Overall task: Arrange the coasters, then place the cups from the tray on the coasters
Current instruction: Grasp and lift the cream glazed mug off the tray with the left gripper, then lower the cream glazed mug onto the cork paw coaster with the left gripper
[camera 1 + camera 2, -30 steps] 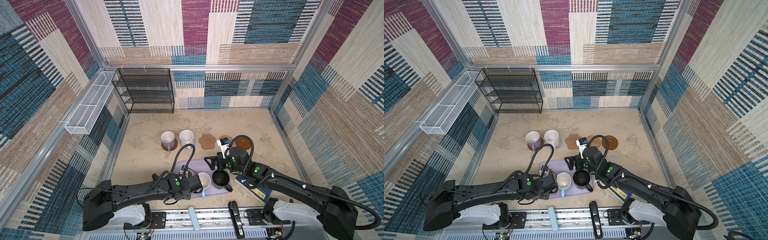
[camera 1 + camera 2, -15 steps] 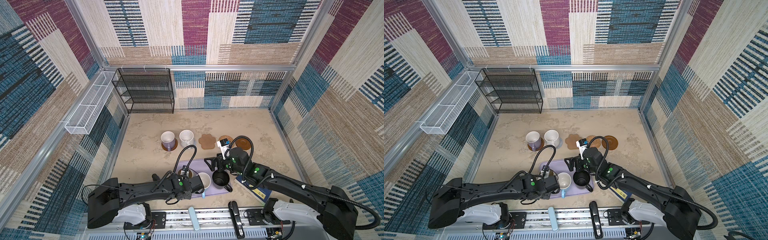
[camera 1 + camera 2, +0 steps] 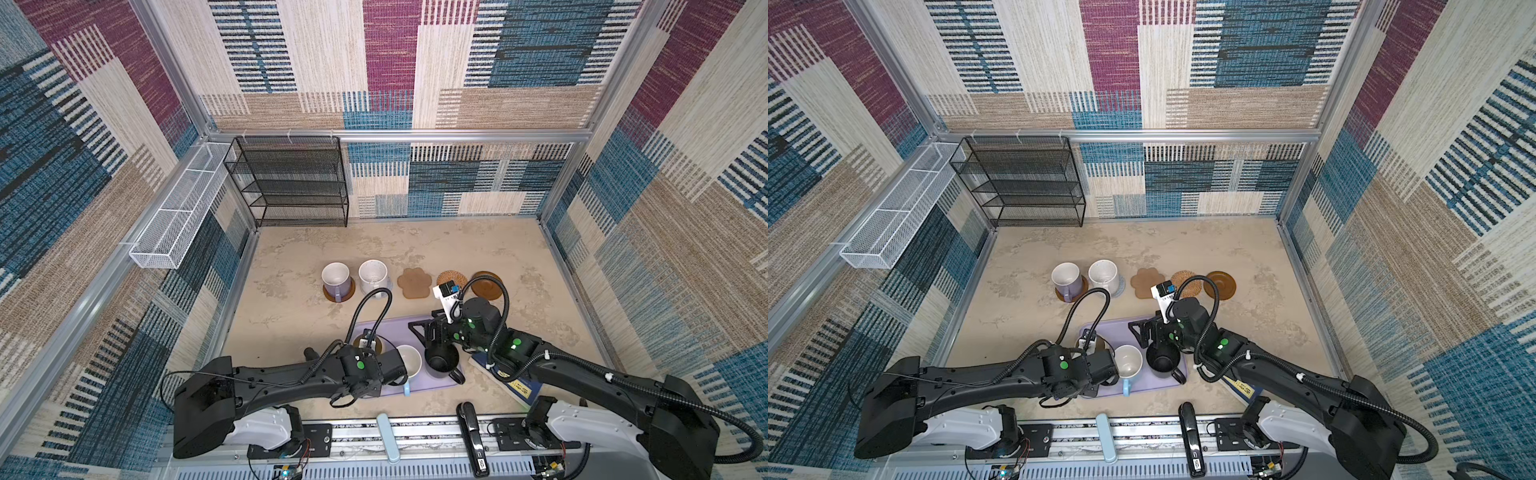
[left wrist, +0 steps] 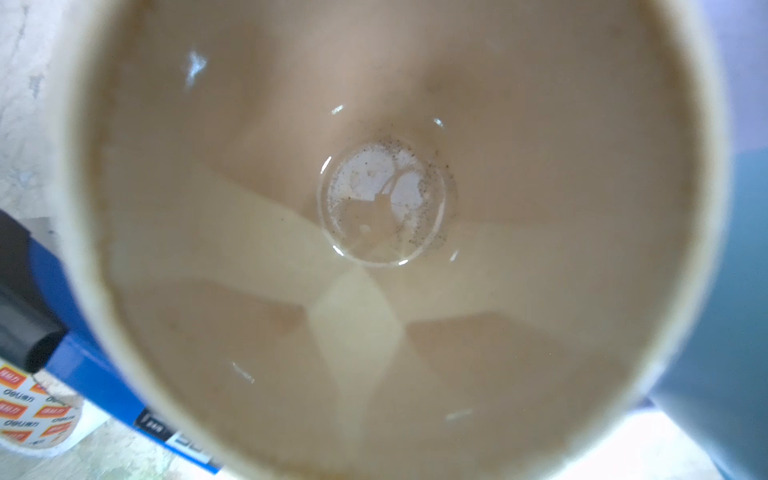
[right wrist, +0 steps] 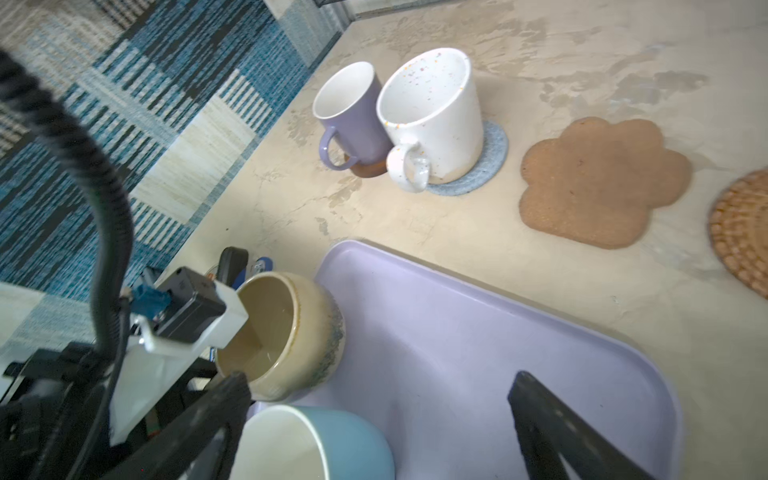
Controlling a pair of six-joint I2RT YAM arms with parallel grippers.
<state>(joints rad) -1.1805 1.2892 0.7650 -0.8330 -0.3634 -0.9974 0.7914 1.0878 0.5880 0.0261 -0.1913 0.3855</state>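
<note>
Left end effector down, gripping beige mug

left wrist view: white round object carried a repeated grey word, roughly "deuen", maybe seen flipped, beside orange tags with white lettering too small to read; blue stapler had a black strip with white characters, cut off by the beige mug, not legible. top view: yellow label on the book had dark print, too small; white camera mount had a tiny unreadable line
</note>
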